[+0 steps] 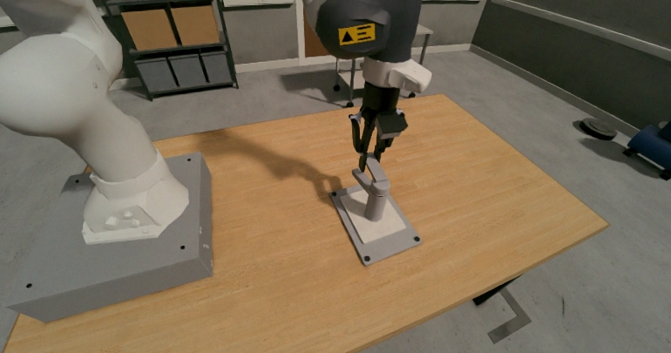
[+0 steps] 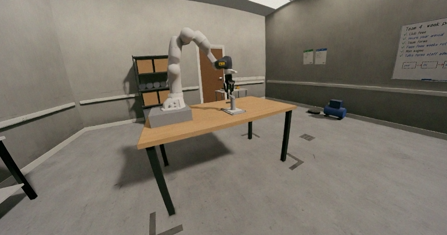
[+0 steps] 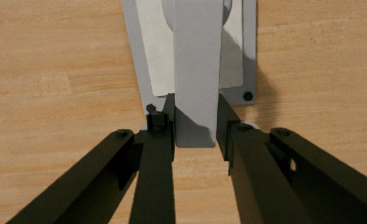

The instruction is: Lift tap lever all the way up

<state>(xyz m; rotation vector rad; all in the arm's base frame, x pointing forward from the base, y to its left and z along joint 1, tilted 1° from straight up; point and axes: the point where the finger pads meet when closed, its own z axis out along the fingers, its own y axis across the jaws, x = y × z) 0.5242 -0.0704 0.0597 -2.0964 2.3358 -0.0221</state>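
Observation:
A grey tap (image 1: 376,199) stands upright on a grey base plate (image 1: 374,223) near the middle of the wooden table. Its flat grey lever (image 1: 374,167) sticks out from the top of the tap body and slants upward toward its free end. My gripper (image 1: 369,159) comes down from above and is shut on the lever's free end. In the wrist view the lever (image 3: 196,75) runs up the middle, and both dark finger pads of the gripper (image 3: 196,127) press on its two sides near the tip. The tap also shows small in the exterior view (image 2: 232,103).
My arm's grey mounting block (image 1: 117,252) sits at the table's left end. The table's edges lie well to the right and front of the tap. A shelf unit (image 1: 169,30) and a small cart stand on the floor behind the table.

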